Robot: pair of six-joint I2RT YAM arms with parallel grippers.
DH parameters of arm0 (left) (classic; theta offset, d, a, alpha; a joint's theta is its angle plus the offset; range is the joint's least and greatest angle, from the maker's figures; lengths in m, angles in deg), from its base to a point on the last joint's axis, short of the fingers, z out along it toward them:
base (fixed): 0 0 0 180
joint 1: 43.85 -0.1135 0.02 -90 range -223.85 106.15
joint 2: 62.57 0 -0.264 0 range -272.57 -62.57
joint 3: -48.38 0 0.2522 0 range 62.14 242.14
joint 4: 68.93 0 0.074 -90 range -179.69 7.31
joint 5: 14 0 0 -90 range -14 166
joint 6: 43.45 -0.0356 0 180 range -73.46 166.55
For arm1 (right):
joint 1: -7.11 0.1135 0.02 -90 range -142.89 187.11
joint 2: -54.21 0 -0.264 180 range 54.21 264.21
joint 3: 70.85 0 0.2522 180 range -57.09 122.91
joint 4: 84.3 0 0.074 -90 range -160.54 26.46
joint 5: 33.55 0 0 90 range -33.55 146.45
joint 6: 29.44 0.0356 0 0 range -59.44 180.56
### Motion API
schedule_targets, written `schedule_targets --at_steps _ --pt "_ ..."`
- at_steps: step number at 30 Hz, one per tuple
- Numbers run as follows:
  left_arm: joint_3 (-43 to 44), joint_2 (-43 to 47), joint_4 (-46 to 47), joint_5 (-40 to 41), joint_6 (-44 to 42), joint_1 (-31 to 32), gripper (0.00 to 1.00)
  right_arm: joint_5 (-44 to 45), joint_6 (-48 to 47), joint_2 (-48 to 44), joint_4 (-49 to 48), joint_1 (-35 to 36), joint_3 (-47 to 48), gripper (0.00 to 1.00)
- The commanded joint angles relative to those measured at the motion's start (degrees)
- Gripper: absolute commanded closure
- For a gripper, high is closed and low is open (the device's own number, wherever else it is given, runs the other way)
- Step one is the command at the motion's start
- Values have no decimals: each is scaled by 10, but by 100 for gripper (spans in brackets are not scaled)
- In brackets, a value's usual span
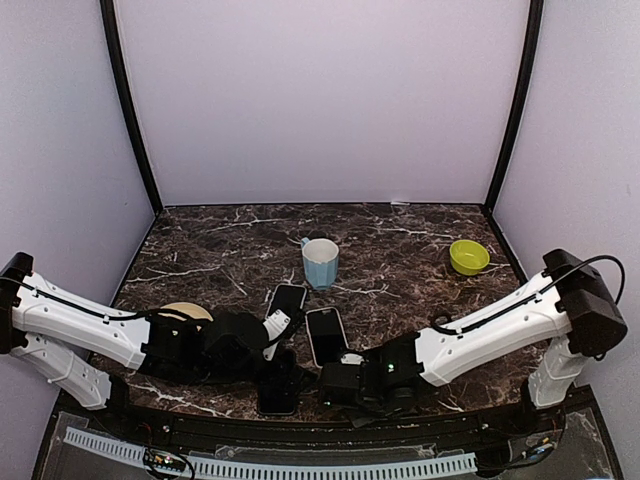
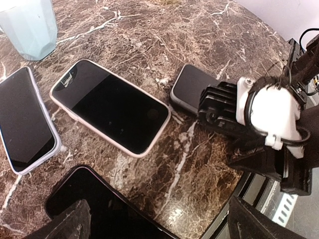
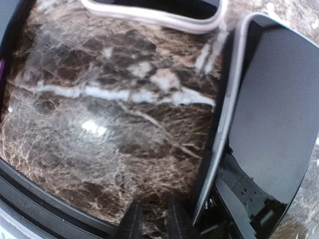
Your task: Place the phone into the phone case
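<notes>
1. We are looking down on a dark marbled bench. Several phones are lying flat on it, close to its near edge and between the two arms.
2. We are taking the grey-edged phone as the one to be handled. It is lying screen up, just beside a corner of a white-rimmed phone. In the left wrist view, one end of it is hiding under the right arm's black head.
3. The right end effector is sitting low over the bench with its fingers only a little apart. Bare marble is showing in the narrow gap, and nothing is being gripped.
4. From the right wrist, the grey-edged phone is lying just to the right of those fingers, beside them rather than between them. Its long grey edge is running up and away from them.
5. The left end effector is spread wide and holding nothing. A black slab is lying on the bench between its fingers, nearer the left one.
6. A lavender-rimmed phone is lying to the left of the white-rimmed one, with a strip of marble between them.
7. We are not able to tell which of these pieces, if any, is an empty case.
8. Farther back, a pale blue cup is standing upright, and a green bowl is sitting well off to the right.
</notes>
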Motion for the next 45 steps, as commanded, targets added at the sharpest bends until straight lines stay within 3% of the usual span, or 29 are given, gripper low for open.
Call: schedule_targets --at_steps 1,2,4,9,14,22,25,30,35,45 --pt "6 11 -14 7 -8 3 2 29 -4 -25 132 -21 34 45" --pt "6 12 -14 7 -8 3 2 38 -5 -38 139 -25 51 36" --pt "6 13 -16 7 -9 3 2 51 -18 -58 143 -29 77 30" --pt "6 14 -16 8 -10 3 2 50 -53 -109 120 -41 90 39" --pt "42 -31 -13 1 -15 3 7 -12 -116 -180 81 -147 -17 31" --pt "182 -213 16 -114 29 7 28 -149 -213 -261 -48 -286 -189 35" --pt "215 -264 25 -124 26 7 29 -197 -224 -269 -81 -287 -229 29" --pt "266 -319 23 -136 41 7 26 -201 -237 -252 -115 -287 -271 23" --pt "274 -350 18 -138 64 1 28 -215 -233 -239 -138 -263 -294 30" --pt "282 -379 6 -145 78 -5 42 -167 -88 -209 -107 -120 -294 38"
